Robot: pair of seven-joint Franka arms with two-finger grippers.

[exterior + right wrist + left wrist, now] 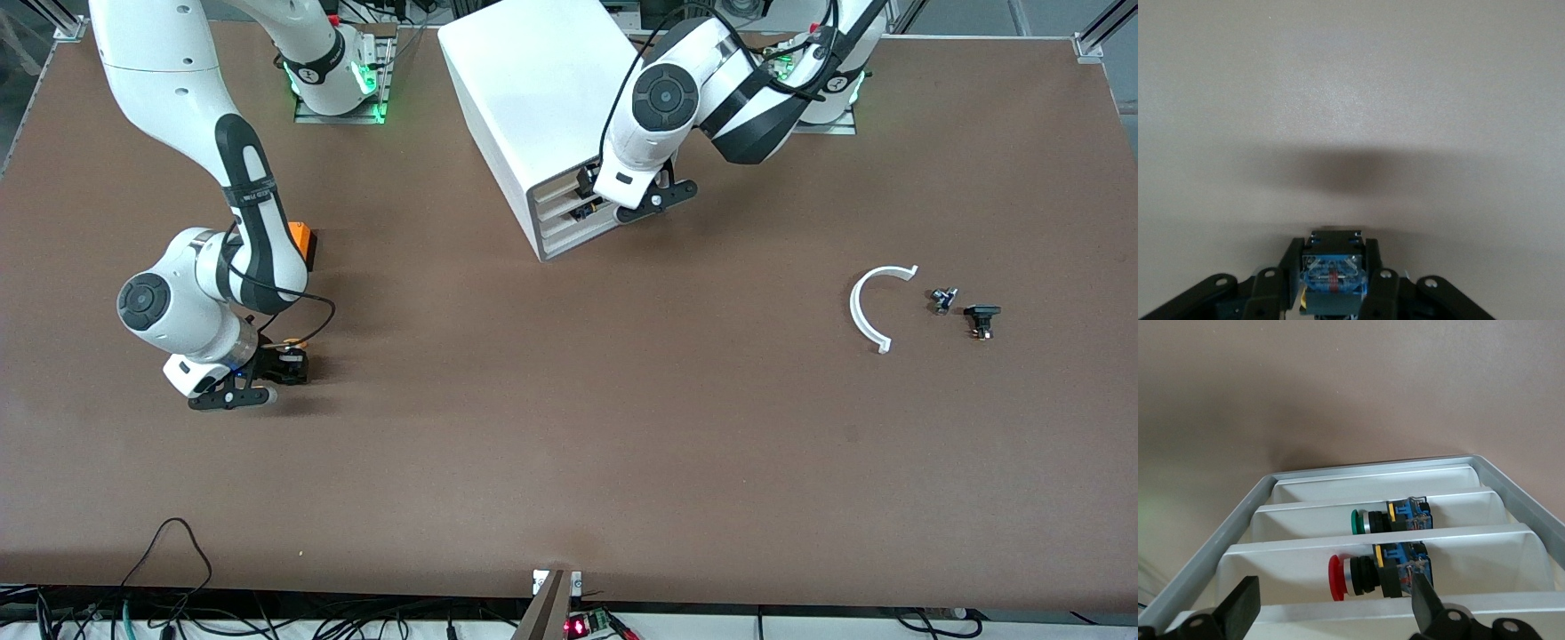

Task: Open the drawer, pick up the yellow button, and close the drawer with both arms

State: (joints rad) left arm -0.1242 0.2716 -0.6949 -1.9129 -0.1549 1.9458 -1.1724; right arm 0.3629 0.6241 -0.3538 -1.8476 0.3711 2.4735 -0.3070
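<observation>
1. Black fingers of the right gripper are clamped on the button, low over bare table in the lower part of the front view, at the right arm's end.
2. Button axis: its bluish base faces the right wrist camera. So its long axis seems to run along the fingers, cap pointing away from the wrist toward the table. A sliver of orange cap shows in the front view.
3. Risk there: the pads hold only the body near the base, so a quick swing could twist the button or let it slip out.
4. The left gripper is spread wide and holds nothing. It sits at the cabinet front in the upper middle of the front view, over the drawer with a red button.
5. Risk there: the drawer is shut, but a finger dipping inside could catch the red button or get pinched.
6. The orange cube lies close by the right arm; a careless retreat could knock it.
</observation>
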